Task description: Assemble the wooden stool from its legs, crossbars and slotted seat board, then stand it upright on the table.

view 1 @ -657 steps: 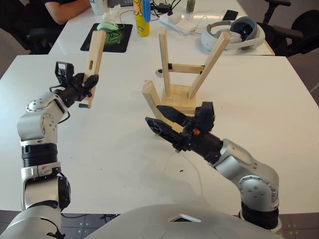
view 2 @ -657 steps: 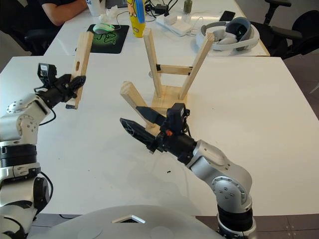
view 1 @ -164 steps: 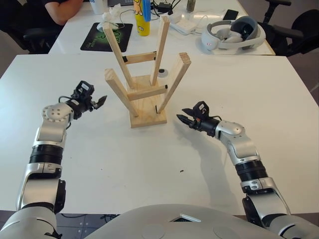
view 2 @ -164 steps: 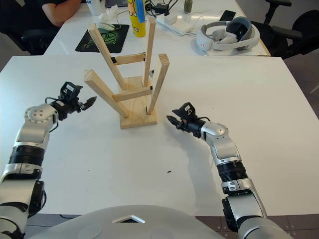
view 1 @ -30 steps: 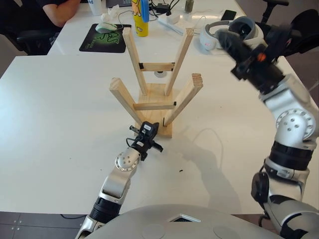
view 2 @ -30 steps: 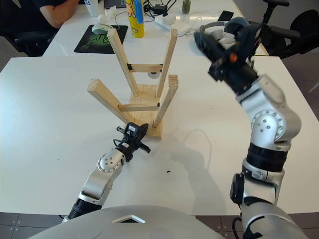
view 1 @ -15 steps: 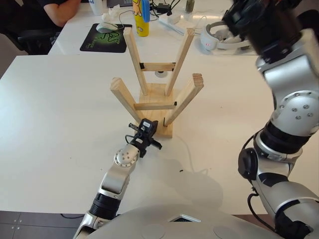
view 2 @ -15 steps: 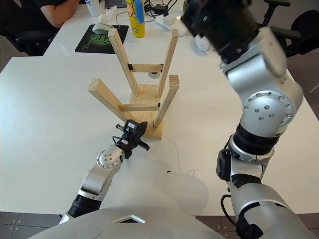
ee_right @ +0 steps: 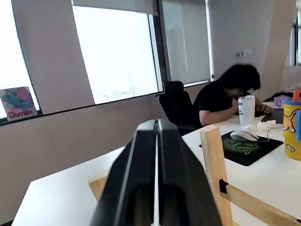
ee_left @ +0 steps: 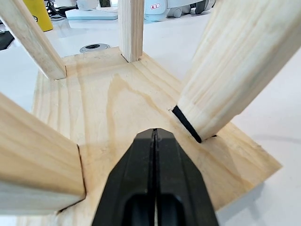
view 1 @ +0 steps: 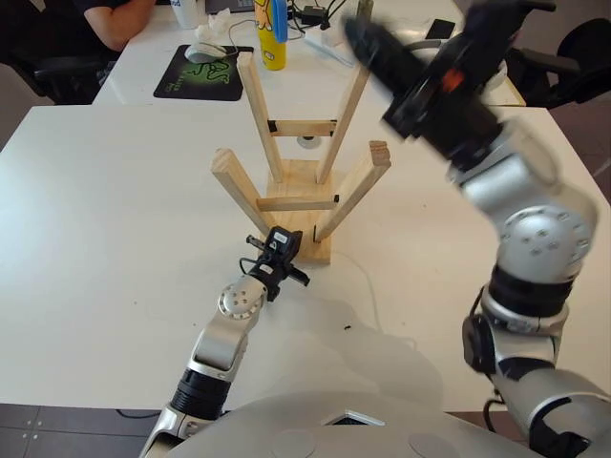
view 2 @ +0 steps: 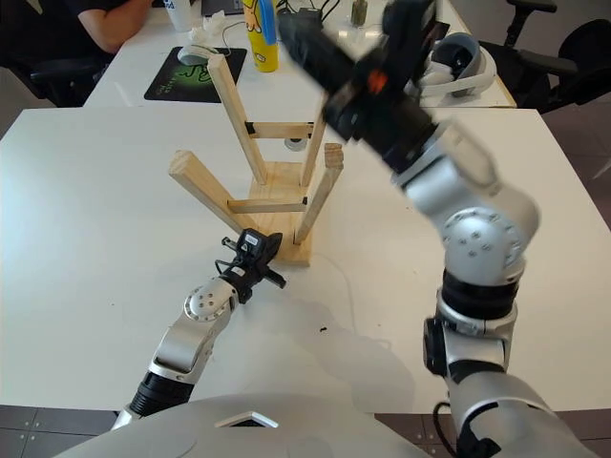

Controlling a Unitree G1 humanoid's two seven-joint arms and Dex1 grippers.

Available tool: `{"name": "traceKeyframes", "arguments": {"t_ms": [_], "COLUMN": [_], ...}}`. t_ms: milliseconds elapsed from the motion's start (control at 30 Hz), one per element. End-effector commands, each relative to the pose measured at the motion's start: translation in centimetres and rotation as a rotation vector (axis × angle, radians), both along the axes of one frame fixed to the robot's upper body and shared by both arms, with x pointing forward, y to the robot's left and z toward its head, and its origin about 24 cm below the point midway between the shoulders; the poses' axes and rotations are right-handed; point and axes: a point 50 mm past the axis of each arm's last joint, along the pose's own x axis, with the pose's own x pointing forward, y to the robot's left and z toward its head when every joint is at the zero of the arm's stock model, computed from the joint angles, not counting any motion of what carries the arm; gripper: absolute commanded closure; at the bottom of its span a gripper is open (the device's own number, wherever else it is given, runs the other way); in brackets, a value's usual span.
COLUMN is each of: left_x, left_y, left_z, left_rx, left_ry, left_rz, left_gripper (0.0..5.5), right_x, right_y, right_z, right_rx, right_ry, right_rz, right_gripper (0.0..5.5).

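An office: white desks [view 1: 105,191], a mouse [view 1: 203,52] on its pad [view 1: 181,84], swivel chairs [ee_right: 175,101] and big windows [ee_right: 115,52]

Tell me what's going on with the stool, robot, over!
Left gripper shut, low at the seat board's near edge. Right gripper shut, raised above the legs. Stool assembled, upside down, not yet upright.

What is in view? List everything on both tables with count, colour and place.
stool: one, pale wood, upside down mid-table, four legs up
table: one, white, under the stool
mouse pad: one, black, far table
mouse: one, pale green, on the pad
bottle: one, yellow, far table
headset: one, white, far table
left gripper: black, shut, at the stool's near edge
right gripper: black, shut, raised above the stool
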Motion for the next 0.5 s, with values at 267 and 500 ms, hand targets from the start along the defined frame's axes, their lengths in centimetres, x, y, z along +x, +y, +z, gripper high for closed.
{"name": "traceKeyframes", "arguments": {"t_ms": [267,500], "left_x": [-0.3,-0.3], "left_y": [1.1,1.6], "left_z": [-2.4,-2.6], "left_rx": [0.072,0.072], "left_ry": [0.14,0.15], "left_rz": [0.011,0.036], "left_gripper": [5.49,5.49], "right_x": [0.9,-0.7], "right_y": [-1.0,-1.8], "right_z": [4.9,11.6], "right_rx": [0.073,0.287], "right_ry": [-0.259,-0.404], "right_rz": [-0.17,-0.057], "right_gripper": [5.5,5.5]}}
